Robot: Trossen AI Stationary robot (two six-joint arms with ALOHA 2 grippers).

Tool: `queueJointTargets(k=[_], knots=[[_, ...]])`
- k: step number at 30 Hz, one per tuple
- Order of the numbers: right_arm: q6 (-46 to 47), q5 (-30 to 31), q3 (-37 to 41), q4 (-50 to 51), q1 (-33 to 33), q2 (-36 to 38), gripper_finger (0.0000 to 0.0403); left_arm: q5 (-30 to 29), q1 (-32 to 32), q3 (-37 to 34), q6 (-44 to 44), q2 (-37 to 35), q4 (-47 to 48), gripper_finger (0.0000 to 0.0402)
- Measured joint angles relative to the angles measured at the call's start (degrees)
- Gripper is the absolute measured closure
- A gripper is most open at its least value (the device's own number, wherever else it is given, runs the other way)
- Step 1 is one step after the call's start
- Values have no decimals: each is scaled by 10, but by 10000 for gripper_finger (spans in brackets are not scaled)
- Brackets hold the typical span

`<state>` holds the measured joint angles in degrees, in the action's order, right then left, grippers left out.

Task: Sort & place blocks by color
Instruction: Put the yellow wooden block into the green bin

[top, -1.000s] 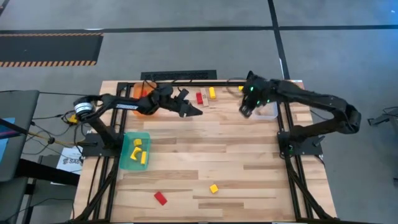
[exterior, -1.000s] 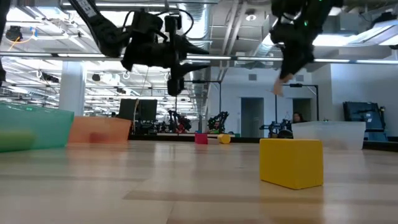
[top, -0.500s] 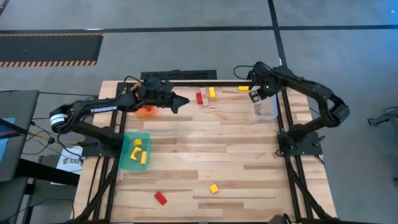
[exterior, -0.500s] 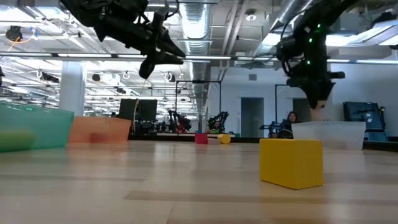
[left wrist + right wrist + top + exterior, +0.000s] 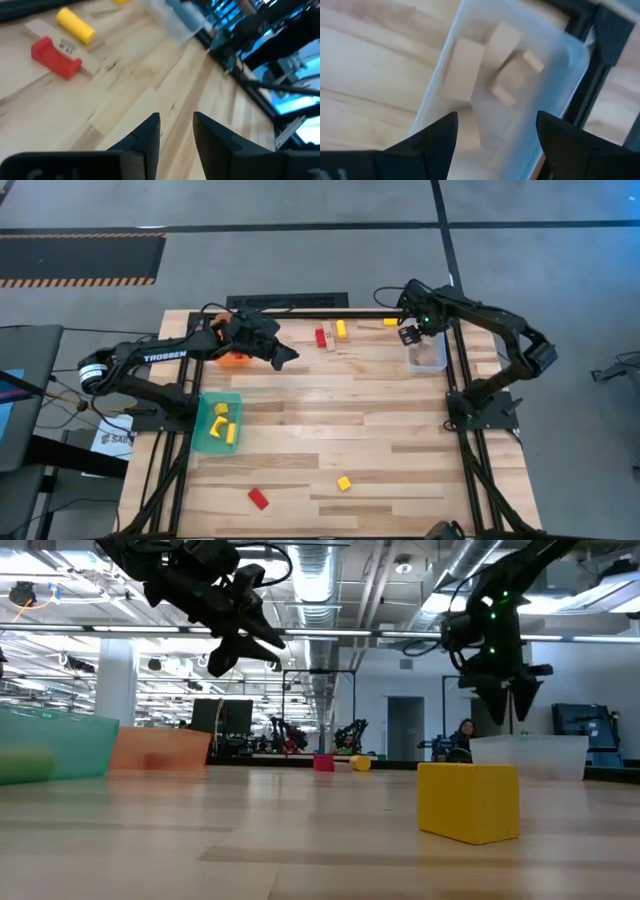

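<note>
My right gripper (image 5: 409, 335) (image 5: 492, 135) hangs open over the far end of the clear bin (image 5: 427, 356), in which pale wood blocks (image 5: 465, 67) lie. My left gripper (image 5: 287, 356) (image 5: 176, 125) hovers beside the orange bin (image 5: 231, 359), its fingers a narrow gap apart with nothing between them. Ahead of it, at the far edge, a red block (image 5: 55, 57) and a yellow cylinder (image 5: 75, 25) rest on either side of a pale wood bar (image 5: 92, 62). Another yellow block (image 5: 391, 322) lies further right. Near the front edge lie a red block (image 5: 259, 498) and a yellow cube (image 5: 344, 482).
The teal bin (image 5: 217, 422) at the left holds several yellow blocks. The orange bin stands at the far left, the clear bin against the right frame rail (image 5: 453, 360). The middle of the wooden table (image 5: 340, 415) is bare.
My right gripper has gone toward the table's far right corner, over the clear bin, turned its fingers down and opened, letting go of a pale wood block that now lies in the bin. My left gripper has drawn back toward the orange bin.
</note>
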<state>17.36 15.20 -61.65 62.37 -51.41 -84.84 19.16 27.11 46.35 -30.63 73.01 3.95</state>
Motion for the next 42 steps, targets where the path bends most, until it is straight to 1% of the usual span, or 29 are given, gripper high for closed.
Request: queueJointTargets(k=[2,5,8,12,14,17,21,23,25,27,30,35,39,42], knots=[[2,-5,0,-26,10,11,117,0,-4,0,11,0,12,298],[7,-53,0,-100,38,32,118,0,-17,0,31,0,14,298],[43,-101,0,-191,78,30,118,-15,-30,0,42,-10,18,298],[110,-109,-2,-313,121,-9,118,-42,-38,0,46,-41,38,299],[138,-113,-20,-329,135,-50,118,-52,-39,0,47,-60,53,299],[145,-127,-79,-315,146,-129,118,-74,-39,0,55,-84,86,299],[128,-130,-181,-279,146,-231,117,-111,-39,0,62,-108,129,299],[128,-129,-230,-267,141,-275,117,-117,-38,0,62,-113,147,299],[125,-148,-277,-248,135,-315,117,-117,-39,0,61,-113,152,299],[122,-152,-324,-226,132,-350,117,-117,-39,0,59,-113,157,299],[105,-154,-386,-179,129,-394,117,-120,-39,0,60,-111,161,299],[86,-166,-461,-109,131,-458,117,-121,-39,0,60,-111,162,299],[81,-186,-499,-67,131,-498,117,-124,-39,0,66,-111,163,299],[76,-199,-511,-55,130,-507,117,-124,-39,0,72,-111,166,299]])
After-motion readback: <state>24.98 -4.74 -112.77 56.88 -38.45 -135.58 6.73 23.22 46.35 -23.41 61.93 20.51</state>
